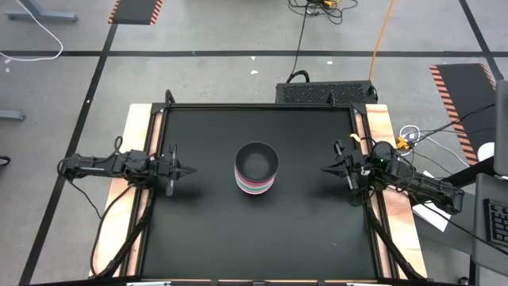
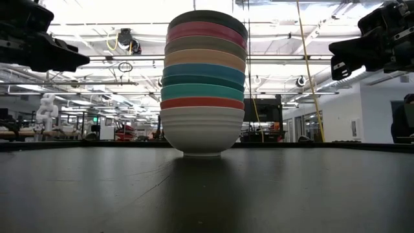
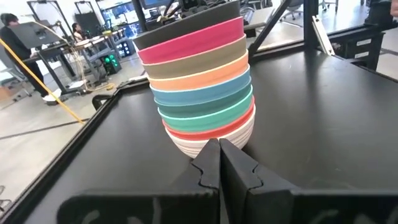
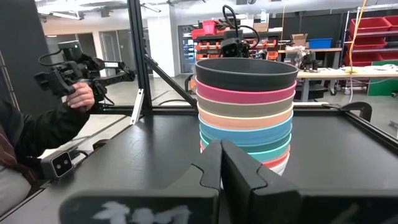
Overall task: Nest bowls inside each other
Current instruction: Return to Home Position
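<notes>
bowls [image 1: 256, 168]: smooth round plastic, nested on counter [image 1: 262, 238], lower ones only rims | left fingers [image 3: 208, 167]: pressed together, empty | right fingers [image 4: 239, 171]: pressed together, empty

I've got the dark two-finger left gripper [image 1: 189, 170] raised on its own side, fingers pressed together. The dark two-finger right gripper [image 1: 325, 168] faces it, well apart, fingers likewise closed.

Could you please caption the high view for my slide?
Nested bowls centred on table, black topmost; left gripper and right gripper shut, flanking.
</notes>
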You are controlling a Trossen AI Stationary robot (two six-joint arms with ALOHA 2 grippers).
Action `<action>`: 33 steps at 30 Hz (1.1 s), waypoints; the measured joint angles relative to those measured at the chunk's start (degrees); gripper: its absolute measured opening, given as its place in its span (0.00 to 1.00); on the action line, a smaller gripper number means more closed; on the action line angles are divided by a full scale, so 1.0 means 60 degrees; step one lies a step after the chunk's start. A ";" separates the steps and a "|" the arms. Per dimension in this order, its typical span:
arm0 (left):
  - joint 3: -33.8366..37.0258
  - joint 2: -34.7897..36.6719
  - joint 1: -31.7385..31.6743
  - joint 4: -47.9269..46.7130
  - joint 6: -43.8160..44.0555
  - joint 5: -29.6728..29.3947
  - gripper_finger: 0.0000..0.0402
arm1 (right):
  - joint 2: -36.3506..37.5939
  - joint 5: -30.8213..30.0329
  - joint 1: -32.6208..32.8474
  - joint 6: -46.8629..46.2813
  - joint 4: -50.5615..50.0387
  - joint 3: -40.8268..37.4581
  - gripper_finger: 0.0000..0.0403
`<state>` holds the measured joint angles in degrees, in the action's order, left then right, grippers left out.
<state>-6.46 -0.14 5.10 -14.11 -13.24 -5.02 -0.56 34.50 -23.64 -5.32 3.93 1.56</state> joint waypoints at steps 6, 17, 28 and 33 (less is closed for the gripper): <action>-0.0004 0.0000 0.0000 0.0099 0.0288 -0.0003 0.05 | -0.0004 0.0004 0.0000 0.0000 0.0205 0.0000 0.00; -0.0004 -0.0003 0.0000 0.0113 0.0281 -0.0003 0.05 | -0.0004 0.0006 0.0000 -0.0002 0.0243 0.0000 0.00; -0.0007 -0.0001 0.0000 0.0113 0.0301 -0.0006 0.02 | -0.0004 0.0007 0.0000 -0.0002 0.0290 0.0000 0.00; -0.0007 0.0000 0.0000 0.0113 0.0278 -0.0004 0.07 | -0.0004 0.0007 0.0000 0.0000 0.0294 0.0004 0.00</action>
<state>-6.50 -0.14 5.10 -13.43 -11.57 -5.04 -0.58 34.54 -23.64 -5.32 5.69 1.58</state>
